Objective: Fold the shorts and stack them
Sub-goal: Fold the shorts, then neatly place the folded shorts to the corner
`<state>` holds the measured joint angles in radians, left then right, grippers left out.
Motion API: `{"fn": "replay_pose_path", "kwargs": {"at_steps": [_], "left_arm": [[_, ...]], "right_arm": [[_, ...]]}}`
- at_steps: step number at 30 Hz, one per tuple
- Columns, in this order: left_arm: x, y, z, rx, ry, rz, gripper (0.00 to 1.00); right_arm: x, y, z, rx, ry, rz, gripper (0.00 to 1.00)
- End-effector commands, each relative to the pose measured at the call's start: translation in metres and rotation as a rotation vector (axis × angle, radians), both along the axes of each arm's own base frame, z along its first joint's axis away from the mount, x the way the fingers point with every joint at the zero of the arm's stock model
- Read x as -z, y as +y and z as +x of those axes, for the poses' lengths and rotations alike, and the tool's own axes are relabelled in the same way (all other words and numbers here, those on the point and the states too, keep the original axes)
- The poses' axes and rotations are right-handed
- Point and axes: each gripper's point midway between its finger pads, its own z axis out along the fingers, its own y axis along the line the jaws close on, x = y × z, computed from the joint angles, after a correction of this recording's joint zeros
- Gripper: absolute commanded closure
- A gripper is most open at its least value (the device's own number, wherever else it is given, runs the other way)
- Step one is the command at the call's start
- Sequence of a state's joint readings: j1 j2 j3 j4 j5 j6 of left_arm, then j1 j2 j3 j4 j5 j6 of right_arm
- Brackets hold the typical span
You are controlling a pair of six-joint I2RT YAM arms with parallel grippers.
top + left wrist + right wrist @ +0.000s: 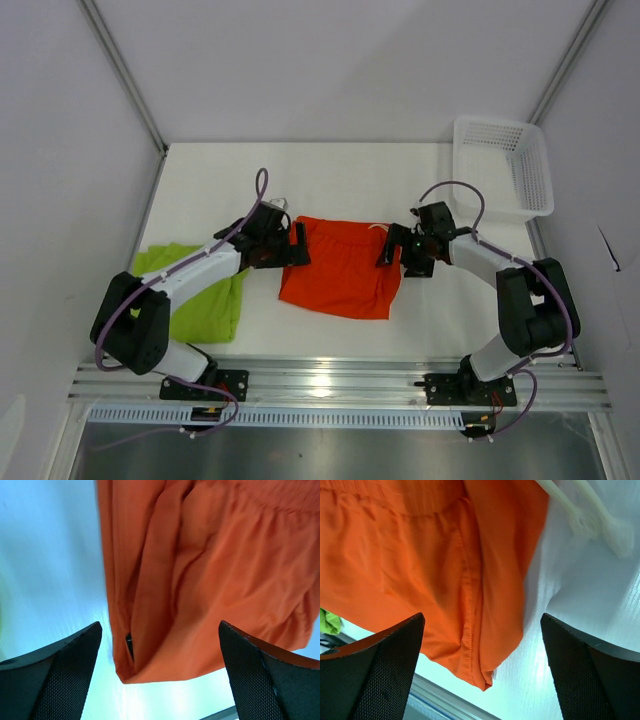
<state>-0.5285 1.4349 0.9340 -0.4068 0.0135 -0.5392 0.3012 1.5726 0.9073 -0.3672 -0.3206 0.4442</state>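
Orange shorts [340, 270] lying flat | green shorts [205, 300] apparently folded, left | basket [495, 121] far-right

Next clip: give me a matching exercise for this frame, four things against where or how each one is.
Things:
1. orange shorts
2. green shorts
3. white basket
4. left claw

Places or states:
A. far right corner of the table
B. open, at the left edge of the orange shorts
C. middle of the table
D. near left side, partly under the left arm

Pairs: 1-C, 2-D, 3-A, 4-B.
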Motion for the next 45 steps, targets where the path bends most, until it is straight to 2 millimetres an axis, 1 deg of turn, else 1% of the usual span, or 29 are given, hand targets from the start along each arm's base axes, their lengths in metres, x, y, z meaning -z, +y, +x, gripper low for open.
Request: {"fn": "replay_pose_path", "kwargs": {"at_steps": [1, 2, 3, 4, 5, 8, 12, 17, 18, 19, 21, 24, 25, 27, 28, 30, 31, 33, 34, 36, 38, 39, 40, 41, 42, 44, 45], "left_arm": [[0.009, -0.006, 0.005, 0.051, -0.025, -0.077, 0.01], [0.008, -0.006, 0.008, 0.049, -0.04, -0.089, 0.01], [0.017, -0.003, 0.005, 0.044, -0.032, -0.088, 0.01], [0.013, -0.004, 0.01, 0.046, -0.061, -0.113, 0.01], [0.014, -0.004, 0.012, 0.047, -0.066, -0.118, 0.01], [0.021, 0.0, 0.015, 0.033, -0.058, -0.112, 0.01], [0.027, 0.005, 0.022, 0.018, -0.06, -0.103, 0.01], [0.036, 0.005, 0.033, 0.003, -0.051, -0.083, 0.01], [0.042, 0.004, 0.034, 0.003, -0.036, -0.083, 0.01], [0.045, 0.003, 0.035, 0.001, -0.031, -0.082, 0.02], [0.052, 0.003, 0.036, -0.007, -0.015, -0.078, 0.04], [0.057, 0.003, 0.039, -0.018, -0.014, -0.076, 0.07], [0.057, 0.001, 0.04, -0.015, -0.019, -0.085, 0.11], [0.059, 0.0, 0.041, -0.017, -0.018, -0.09, 0.17], [0.06, -0.001, 0.042, -0.018, -0.019, -0.092, 0.26], [0.061, -0.001, 0.043, -0.024, -0.02, -0.092, 0.36], [0.062, 0.0, 0.044, -0.027, -0.022, -0.088, 0.43], [0.063, 0.001, 0.044, -0.035, -0.021, -0.084, 0.49], [0.064, 0.002, 0.044, -0.039, -0.022, -0.078, 0.51], [0.064, 0.005, 0.046, -0.05, -0.028, -0.066, 0.53], [0.065, 0.007, 0.047, -0.061, -0.031, -0.053, 0.58], [0.066, 0.008, 0.047, -0.063, -0.029, -0.05, 0.62], [0.066, 0.008, 0.048, -0.065, -0.033, -0.049, 0.65], [0.067, 0.009, 0.049, -0.072, -0.032, -0.04, 0.68], [0.067, 0.009, 0.049, -0.076, -0.034, -0.031, 0.74], [0.067, 0.01, 0.05, -0.08, -0.04, -0.011, 0.81], [0.065, 0.011, 0.053, -0.095, -0.059, 0.017, 0.85]], "right_arm": [[-0.014, 0.006, 0.007, -0.007, -0.084, 0.137, 0.01], [-0.014, 0.005, 0.007, -0.01, -0.096, 0.143, 0.01], [-0.014, 0.006, 0.008, -0.016, -0.11, 0.149, 0.0], [-0.01, 0.008, 0.006, -0.029, -0.096, 0.158, 0.0], [-0.006, 0.008, 0.004, -0.033, -0.083, 0.166, 0.01], [0.005, 0.012, 0.004, -0.04, -0.069, 0.19, 0.0], [0.011, 0.014, 0.008, -0.032, -0.074, 0.196, 0.01], [0.019, 0.013, 0.013, -0.017, -0.073, 0.13, 0.01], [0.019, 0.016, 0.012, -0.025, -0.074, 0.119, 0.02], [0.018, 0.017, 0.014, -0.019, -0.079, 0.108, 0.08], [0.02, 0.018, 0.014, -0.017, -0.081, 0.077, 0.13], [0.022, 0.019, 0.014, -0.016, -0.078, 0.052, 0.18], [0.024, 0.02, 0.014, -0.02, -0.076, 0.051, 0.21], [0.027, 0.021, 0.014, -0.019, -0.067, 0.047, 0.25], [0.029, 0.023, 0.012, -0.025, -0.063, 0.045, 0.29], [0.031, 0.025, 0.013, -0.026, -0.061, 0.04, 0.33], [0.032, 0.027, 0.013, -0.031, -0.061, 0.037, 0.39], [0.033, 0.028, 0.013, -0.028, -0.057, 0.034, 0.42], [0.034, 0.028, 0.014, -0.026, -0.06, 0.029, 0.45], [0.035, 0.03, 0.014, -0.028, -0.058, 0.023, 0.48], [0.037, 0.033, 0.014, -0.027, -0.057, 0.013, 0.57], [0.037, 0.034, 0.015, -0.025, -0.059, 0.011, 0.61], [0.037, 0.036, 0.017, -0.024, -0.064, 0.006, 0.7], [0.038, 0.039, 0.016, -0.021, -0.064, -0.004, 0.72], [0.039, 0.041, 0.015, -0.021, -0.066, -0.007, 0.73], [0.039, 0.043, 0.018, -0.011, -0.08, -0.026, 0.8], [0.038, 0.049, 0.015, -0.016, -0.083, -0.03, 0.83]]}}
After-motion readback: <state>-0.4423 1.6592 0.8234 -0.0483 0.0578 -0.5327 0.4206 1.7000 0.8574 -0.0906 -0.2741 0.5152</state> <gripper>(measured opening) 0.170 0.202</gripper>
